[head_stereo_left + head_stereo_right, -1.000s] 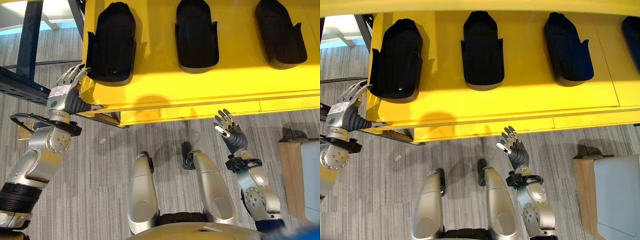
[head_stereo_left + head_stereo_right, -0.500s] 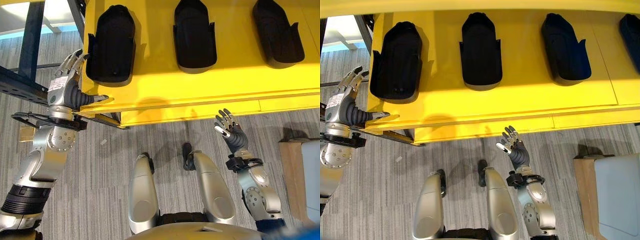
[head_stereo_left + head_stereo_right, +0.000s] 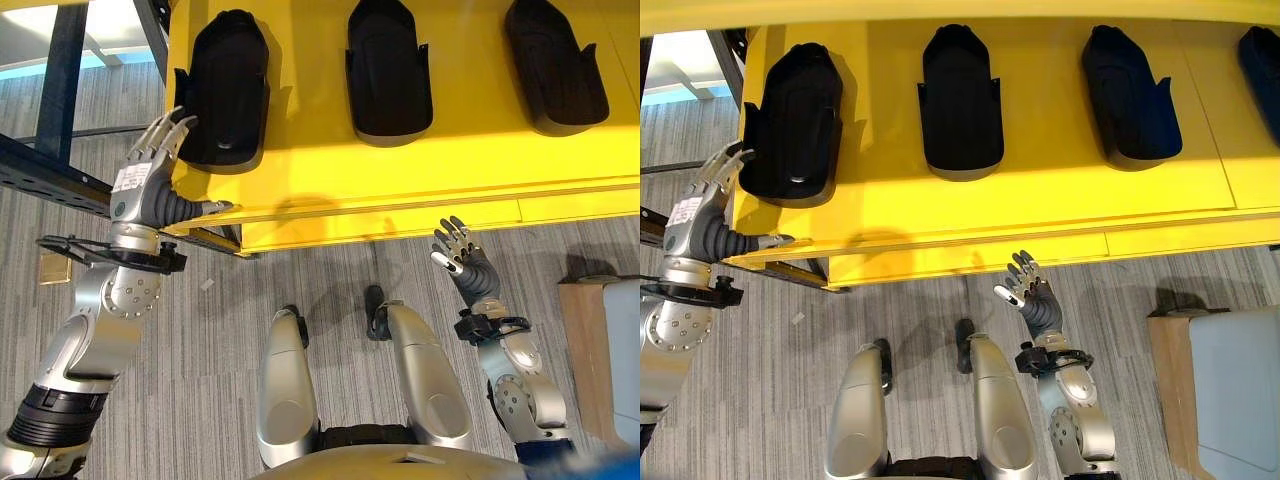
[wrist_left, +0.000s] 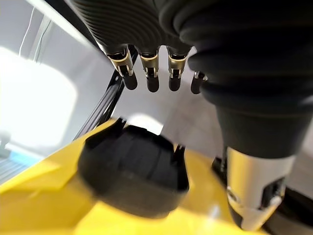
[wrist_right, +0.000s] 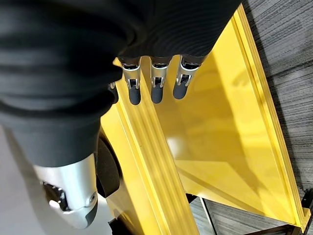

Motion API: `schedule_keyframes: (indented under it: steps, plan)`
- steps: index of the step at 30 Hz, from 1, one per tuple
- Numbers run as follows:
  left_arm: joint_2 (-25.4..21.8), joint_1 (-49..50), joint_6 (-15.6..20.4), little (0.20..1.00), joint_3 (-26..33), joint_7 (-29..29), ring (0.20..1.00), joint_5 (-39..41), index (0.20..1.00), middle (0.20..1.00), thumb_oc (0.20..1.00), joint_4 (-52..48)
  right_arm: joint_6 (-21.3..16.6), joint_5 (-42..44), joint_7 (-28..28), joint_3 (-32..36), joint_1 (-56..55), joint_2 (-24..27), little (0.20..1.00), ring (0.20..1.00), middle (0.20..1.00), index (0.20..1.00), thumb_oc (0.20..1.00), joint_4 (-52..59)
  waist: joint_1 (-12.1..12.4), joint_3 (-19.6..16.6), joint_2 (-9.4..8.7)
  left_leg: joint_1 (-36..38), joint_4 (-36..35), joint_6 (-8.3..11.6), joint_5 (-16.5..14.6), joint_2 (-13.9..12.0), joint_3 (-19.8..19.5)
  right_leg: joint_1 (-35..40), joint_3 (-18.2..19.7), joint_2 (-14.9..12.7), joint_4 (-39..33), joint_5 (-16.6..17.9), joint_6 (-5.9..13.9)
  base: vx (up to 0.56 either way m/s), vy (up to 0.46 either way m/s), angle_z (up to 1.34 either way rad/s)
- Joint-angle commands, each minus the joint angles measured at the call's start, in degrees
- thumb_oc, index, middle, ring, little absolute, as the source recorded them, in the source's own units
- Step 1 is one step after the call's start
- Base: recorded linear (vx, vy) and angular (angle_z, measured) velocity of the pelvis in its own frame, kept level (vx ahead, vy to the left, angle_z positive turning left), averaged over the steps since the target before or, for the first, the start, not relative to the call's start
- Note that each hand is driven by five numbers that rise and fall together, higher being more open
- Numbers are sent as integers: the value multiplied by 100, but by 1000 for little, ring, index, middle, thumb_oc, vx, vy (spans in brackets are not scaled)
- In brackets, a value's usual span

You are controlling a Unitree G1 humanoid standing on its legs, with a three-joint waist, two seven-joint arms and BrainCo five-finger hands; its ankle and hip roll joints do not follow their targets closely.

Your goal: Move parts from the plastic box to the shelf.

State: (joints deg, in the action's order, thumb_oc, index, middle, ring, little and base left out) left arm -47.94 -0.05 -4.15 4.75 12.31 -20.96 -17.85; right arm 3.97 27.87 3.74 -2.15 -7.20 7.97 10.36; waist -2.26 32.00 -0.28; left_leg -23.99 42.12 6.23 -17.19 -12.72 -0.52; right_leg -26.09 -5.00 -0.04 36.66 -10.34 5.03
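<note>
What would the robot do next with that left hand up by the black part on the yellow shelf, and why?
Probably draw the left robot hand back from the shelf. Its fingers are straight and hold nothing, and the leftmost black part already lies on the yellow surface beside three more. The right robot hand hangs open below the shelf edge, also empty, so another part seems needed.

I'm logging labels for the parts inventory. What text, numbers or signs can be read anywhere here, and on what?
Sticker on the back of the left hand: print too small to read.
Black parts on the yellow shelf: no markings visible.
Right hand: no text visible.
Nothing else carries readable text.
</note>
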Motion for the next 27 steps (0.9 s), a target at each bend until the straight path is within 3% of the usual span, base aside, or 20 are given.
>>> schedule_keyframes:
  steps: [1,12,27]
  plan:
    - [-164,139,195,1000,128,-27,1000,8,1000,1000,1000,-396,-274,-29,25,233,-1,3,1000,1000,1000,1000,1000,466,93,-220,188,351,-320,325,1910,-476,-271,-235,549,-414,704,1829,631,0,0,0]
    - [-475,612,209,1000,56,-276,1000,89,1000,1000,1000,-233,-241,20,103,251,-38,-13,1000,1000,1000,1000,1000,401,101,-220,201,310,-264,319,1925,-486,-266,-248,552,-423,696,1845,610,0,0,0]
    - [-547,109,133,1000,-354,-265,1000,118,1000,1000,1000,614,-252,66,150,253,23,-139,1000,1000,1000,1000,1000,251,41,-220,179,446,-303,368,1950,-490,-252,-203,558,-445,700,1853,621,0,0,0]
